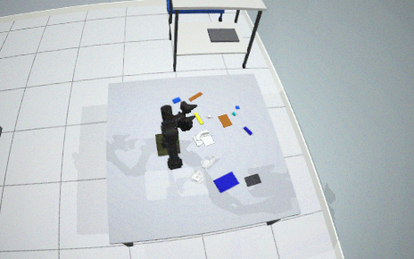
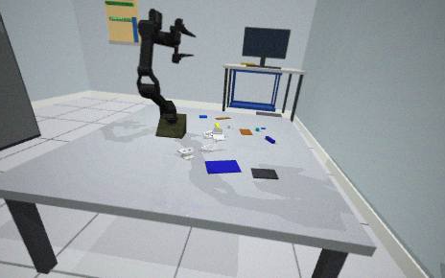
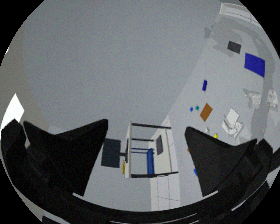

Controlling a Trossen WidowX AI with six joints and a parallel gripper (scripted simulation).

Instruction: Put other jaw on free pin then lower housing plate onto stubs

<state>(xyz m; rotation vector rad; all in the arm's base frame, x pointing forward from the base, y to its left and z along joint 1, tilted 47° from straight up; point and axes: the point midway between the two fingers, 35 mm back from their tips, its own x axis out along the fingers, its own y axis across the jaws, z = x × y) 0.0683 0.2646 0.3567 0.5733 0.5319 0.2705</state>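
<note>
A white base (image 1: 208, 139) (image 2: 218, 137) (image 3: 232, 116) lies on the table with a white jaw beside or on it; at this size I cannot tell how that jaw sits, and the free pin cannot be made out. Another white jaw (image 1: 208, 162) (image 2: 209, 148) lies apart on the table, nearer the front in the exterior view. A small white plate with dark holes, apparently the housing plate (image 1: 195, 178) (image 2: 185, 153), lies beyond that jaw. My gripper (image 1: 195, 112) (image 2: 194, 46) (image 3: 148, 127) is open and empty, raised high above the table, with its fingers pointing sideways.
A blue sheet (image 1: 226, 182) (image 2: 222, 167) (image 3: 254, 64) and a dark grey sheet (image 1: 252, 179) (image 2: 265, 173) (image 3: 234, 47) lie near the front. A yellow bar (image 1: 199, 119), an orange square (image 1: 225, 121) (image 2: 245, 131) (image 3: 206, 112) and a dark blue bar (image 1: 248, 130) (image 2: 270, 139) lie around the base.
</note>
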